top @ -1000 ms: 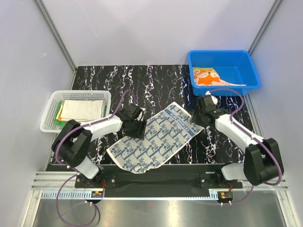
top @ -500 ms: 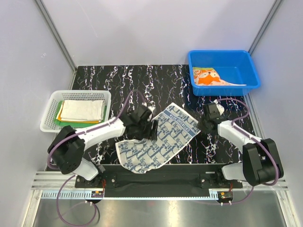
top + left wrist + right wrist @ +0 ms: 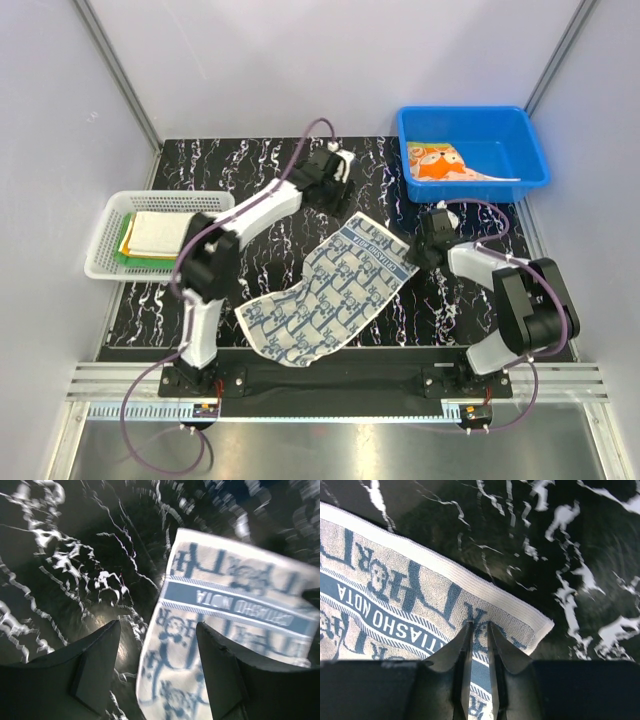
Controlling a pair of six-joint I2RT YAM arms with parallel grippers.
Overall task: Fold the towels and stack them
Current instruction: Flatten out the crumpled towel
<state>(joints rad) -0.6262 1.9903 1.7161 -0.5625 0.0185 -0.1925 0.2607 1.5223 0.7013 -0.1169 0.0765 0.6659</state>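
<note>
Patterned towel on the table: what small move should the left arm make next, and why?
Probably lower the left gripper onto the far-left corner of the patterned towel and close. Its jaws are open above that edge and hold nothing, while the right gripper sits nearly shut at the other far corner. The towel lies flat and unfolded, so both corners seem needed to fold it.
</note>
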